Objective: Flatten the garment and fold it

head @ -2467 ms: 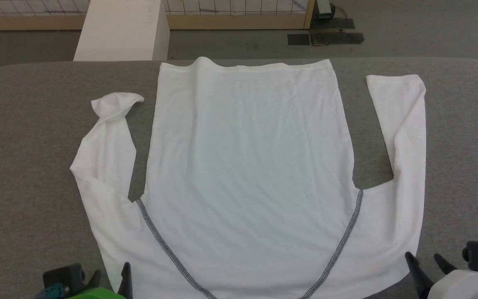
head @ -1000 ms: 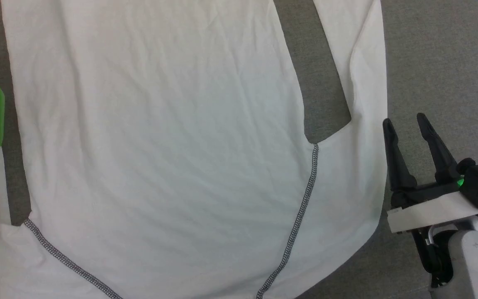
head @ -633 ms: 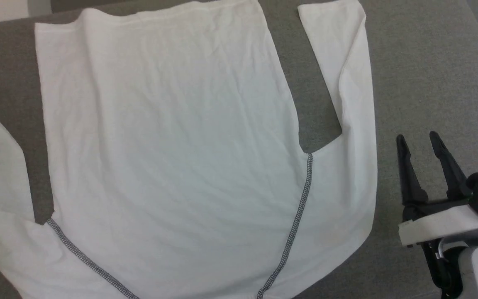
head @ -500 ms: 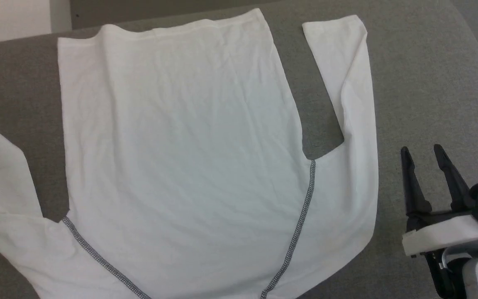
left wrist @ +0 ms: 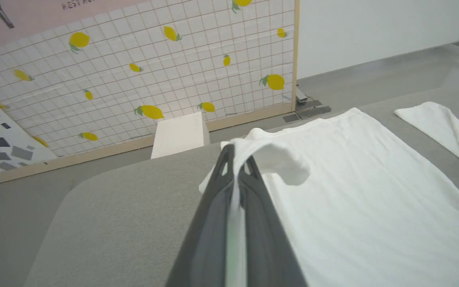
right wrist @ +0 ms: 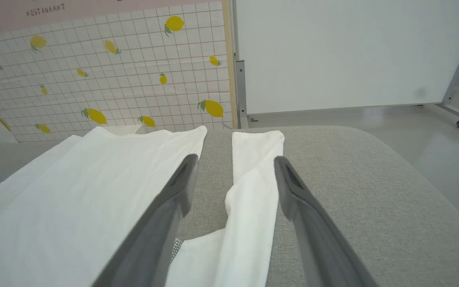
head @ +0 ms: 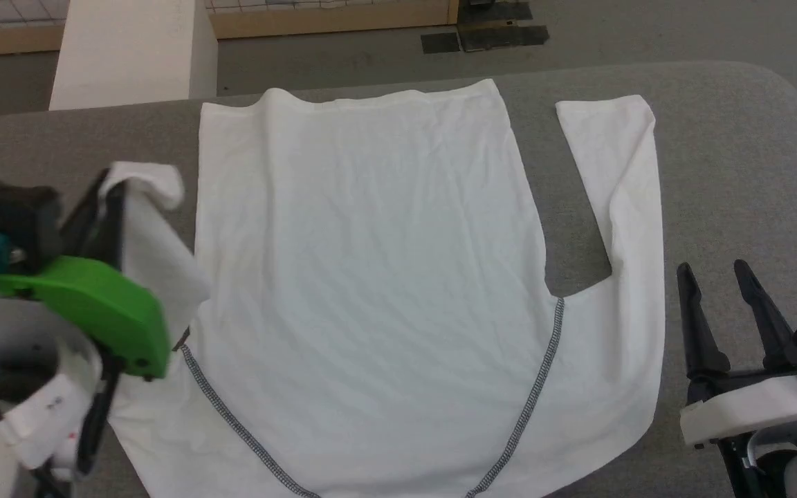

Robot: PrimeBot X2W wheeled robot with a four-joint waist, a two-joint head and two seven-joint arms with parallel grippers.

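One garment (head: 371, 277) lies flat on the grey worktop (head: 737, 173), long axis running near to far, hem at the far edge, shoulders nearest the robot. Two sleeves: right sleeve (head: 630, 180) flat, pointing far; left sleeve (head: 156, 249) raised, its cuff pinched in the closed left gripper (left wrist: 237, 159). Right gripper (head: 711, 266) spread wide, empty, just beside the right sleeve.

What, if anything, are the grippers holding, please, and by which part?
The left gripper pinches the garment by one sleeve's cuff end; the right gripper is open, holding nothing.
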